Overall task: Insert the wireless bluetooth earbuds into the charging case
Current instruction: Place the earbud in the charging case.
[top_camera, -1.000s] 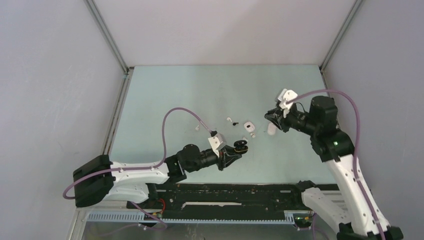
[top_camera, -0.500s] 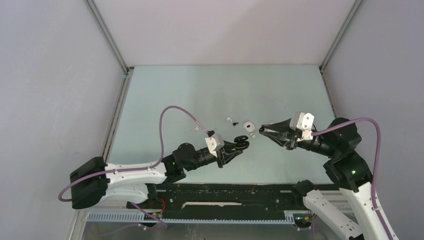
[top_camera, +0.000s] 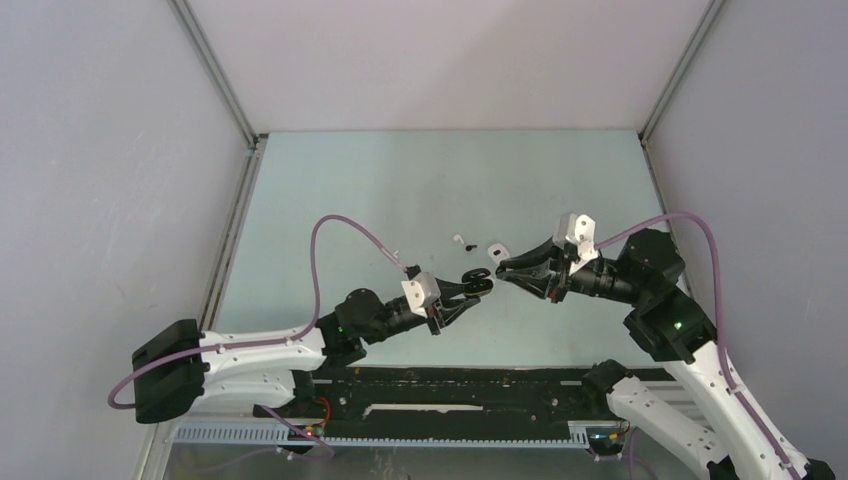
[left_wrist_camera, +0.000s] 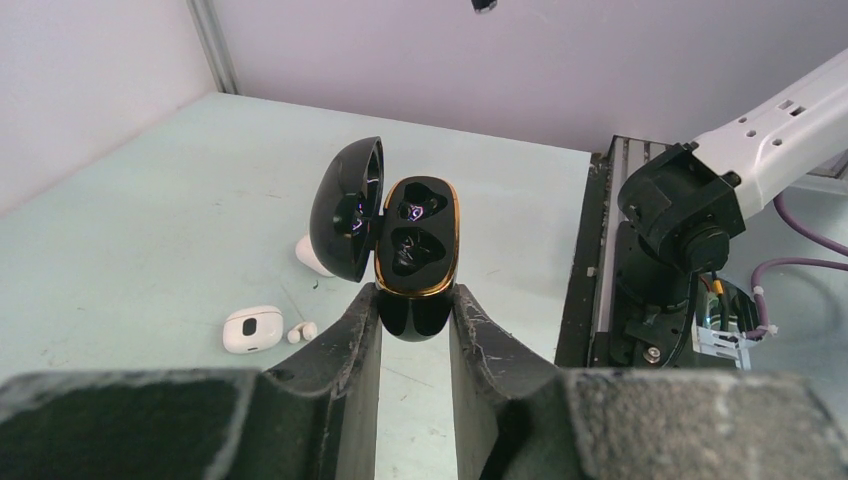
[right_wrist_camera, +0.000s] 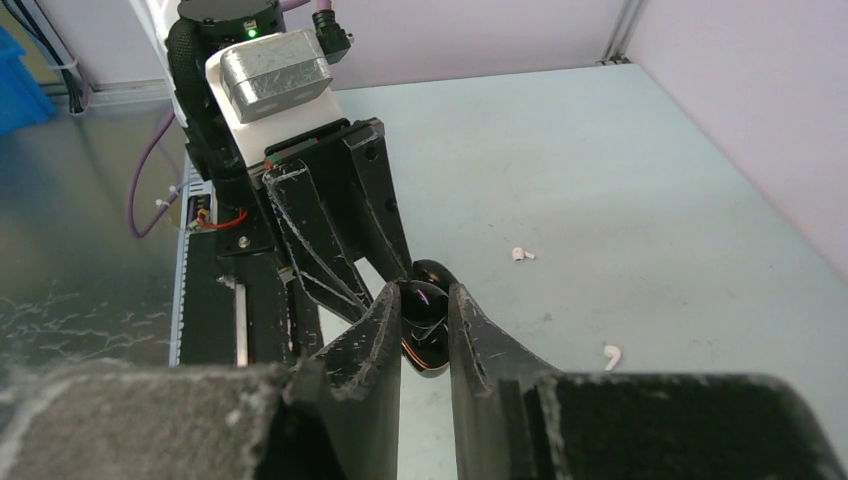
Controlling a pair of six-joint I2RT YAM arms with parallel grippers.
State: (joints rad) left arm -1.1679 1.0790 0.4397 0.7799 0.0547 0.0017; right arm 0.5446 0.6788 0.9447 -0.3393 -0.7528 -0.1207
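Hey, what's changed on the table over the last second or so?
The right gripper swung left from the far right side, and its tips now point at the open black charging case. The left gripper kept its jaws shut on that case and shifted it slightly. The white case and the loose earbuds beside it stayed put.

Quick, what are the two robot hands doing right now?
Left gripper: closed on the open black case.
Right gripper: nearly closed, right at the case; it holds something.
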